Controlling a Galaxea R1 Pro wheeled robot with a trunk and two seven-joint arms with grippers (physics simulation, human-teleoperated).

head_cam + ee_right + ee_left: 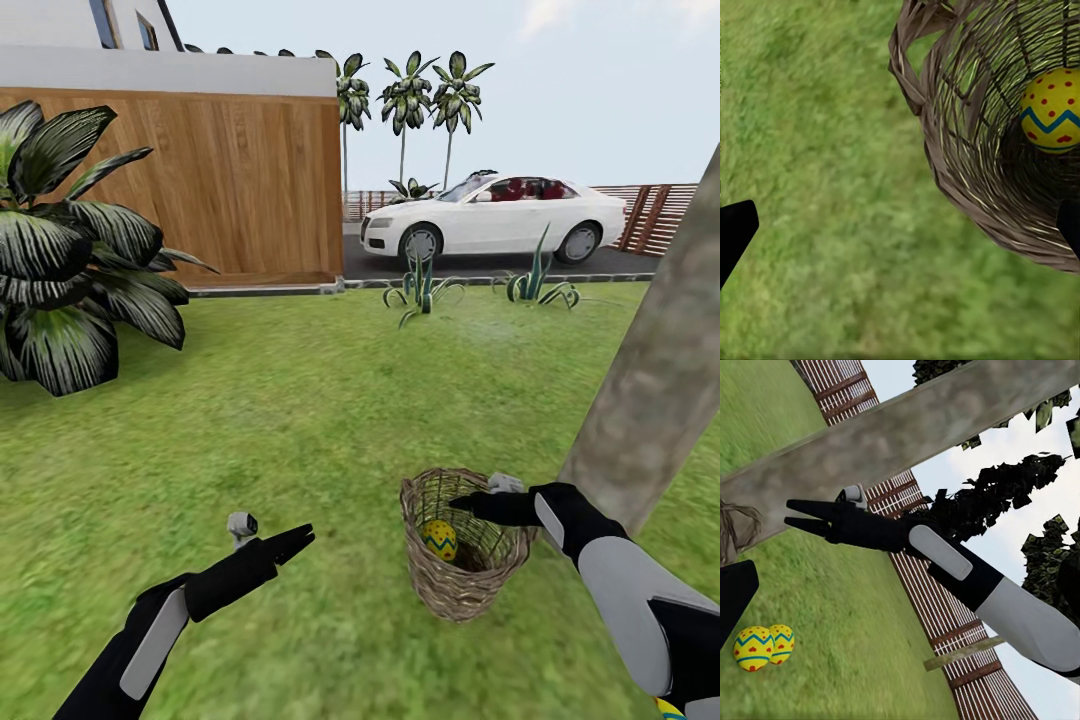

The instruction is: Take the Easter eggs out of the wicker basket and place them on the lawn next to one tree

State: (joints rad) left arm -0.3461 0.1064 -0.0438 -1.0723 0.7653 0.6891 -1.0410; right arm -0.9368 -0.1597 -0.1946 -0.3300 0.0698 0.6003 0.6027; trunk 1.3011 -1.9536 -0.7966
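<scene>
The wicker basket (462,570) stands on the lawn (300,420) close to the thick grey-brown tree (660,380) trunk. One yellow Easter egg (438,540) with a blue zigzag lies inside it, also seen through the open top as the egg (1054,109) in the right wrist view. Two more eggs (754,649) (783,643) lie together on the grass below the trunk (907,435). A sliver of an egg (668,708) shows by my right arm. My right gripper (458,503) hovers open over the basket's far rim, empty. My left gripper (303,541) is open and empty above grass left of the basket.
A large dark-leaved plant (60,260) fills the left side. A wooden wall (220,180) and a white car (495,215) on the driveway close off the far end. Small spiky plants (420,285) edge the grass. Open lawn lies between.
</scene>
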